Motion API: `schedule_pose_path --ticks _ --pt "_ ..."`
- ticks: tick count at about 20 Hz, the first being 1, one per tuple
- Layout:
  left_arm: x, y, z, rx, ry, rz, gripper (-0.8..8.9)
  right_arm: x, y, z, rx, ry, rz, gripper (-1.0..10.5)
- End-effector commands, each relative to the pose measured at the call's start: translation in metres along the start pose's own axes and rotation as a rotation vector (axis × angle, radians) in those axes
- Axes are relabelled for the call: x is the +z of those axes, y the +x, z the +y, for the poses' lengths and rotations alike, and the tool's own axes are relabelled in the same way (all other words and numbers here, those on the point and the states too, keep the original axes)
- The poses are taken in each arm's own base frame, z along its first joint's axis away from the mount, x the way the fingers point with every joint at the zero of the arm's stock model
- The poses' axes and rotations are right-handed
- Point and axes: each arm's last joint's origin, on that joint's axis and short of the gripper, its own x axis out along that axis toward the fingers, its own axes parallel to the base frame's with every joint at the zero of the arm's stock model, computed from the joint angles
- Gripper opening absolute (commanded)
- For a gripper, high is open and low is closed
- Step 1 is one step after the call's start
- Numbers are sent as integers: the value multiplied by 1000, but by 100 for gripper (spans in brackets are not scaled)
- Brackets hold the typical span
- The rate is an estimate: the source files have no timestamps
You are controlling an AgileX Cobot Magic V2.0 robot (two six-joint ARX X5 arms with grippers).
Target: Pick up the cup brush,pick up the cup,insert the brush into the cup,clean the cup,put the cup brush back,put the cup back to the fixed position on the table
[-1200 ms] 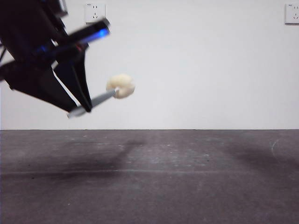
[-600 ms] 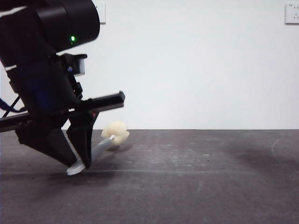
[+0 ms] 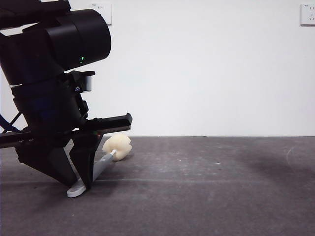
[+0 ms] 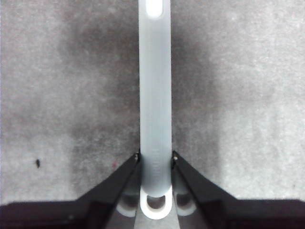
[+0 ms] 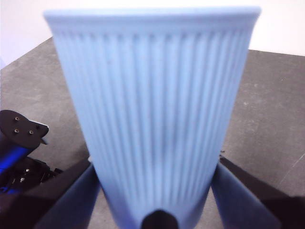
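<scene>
The arm is bulky and black, with a rounded drum-shaped housing carrying a small green light, a silver screw beside it, and thin black cables. Its tapering jaws look matte black, perhaps plastic.

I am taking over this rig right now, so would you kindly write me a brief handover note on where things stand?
Left gripper: shut on the cup brush, low at the table. The handle end touches the surface; the sponge head sits low, and contact is unclear.
Right gripper: shut on the cup, held upright above the table, out of the front view.
Done: both things picked up; judging by the lowered brush, cleaning seems over.
Left: release the brush and withdraw, then set the cup at its fixed position.
</scene>
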Motion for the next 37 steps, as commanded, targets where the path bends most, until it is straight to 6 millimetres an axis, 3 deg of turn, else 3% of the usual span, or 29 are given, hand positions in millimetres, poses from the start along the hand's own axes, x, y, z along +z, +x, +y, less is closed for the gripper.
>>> schedule_pose_path --ticks 1,3,4,8,14,19,24,31,37 --pt "-6 7 3 13 4 44 167 2 -1 0 6 -1 -12 -17" --pt "-6 7 2 -5 21 57 398 2 -1 0 7 -8 -12 -17" --pt "-6 7 2 -8 29 60 437 2 -1 0 6 -10 -12 -17" --pt "-2 -3 2 -30 33 28 440 2 -1 0 7 -37 -13 -17" --pt "8 -36 2 -104 55 -81 440 4 1 2 8 -79 -27 -17" --pt "10 -58 5 -140 70 -130 440 -3 15 8 34 -127 -40 -17" --pt "10 -104 17 -204 98 -233 440 -34 46 12 25 -170 -24 -17" --pt "-16 -175 54 -273 102 -343 440 -91 78 1 43 -147 -62 -17" --pt "-38 -199 72 -316 118 -358 440 -106 121 4 112 -218 -37 -17"
